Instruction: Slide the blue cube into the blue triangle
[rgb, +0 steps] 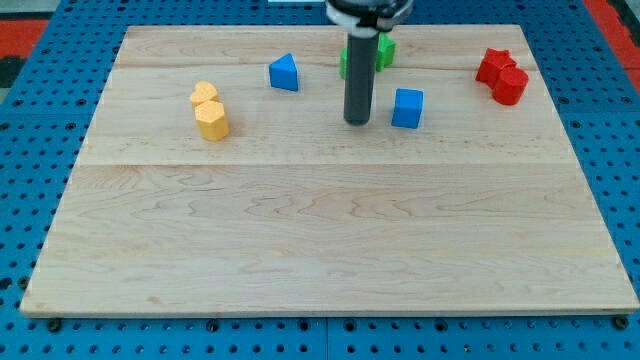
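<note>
Two blue blocks matter: the blue cube (407, 107) sits just to the view's right of my tip (356, 121), the blue triangle (284, 72) further left and higher. No jaws exist on this rod. Green blocks (383, 52) hide partly behind it

Pale wooden board (330, 250) on blue pegboard, carrying small blocks along its top part. Blue cube (407, 108) as landmark: blue triangle (284, 72) well left, two yellow blocks (210, 110) farther left, green blocks (382, 52) above-left, red blocks (502, 76) to the right.
</note>
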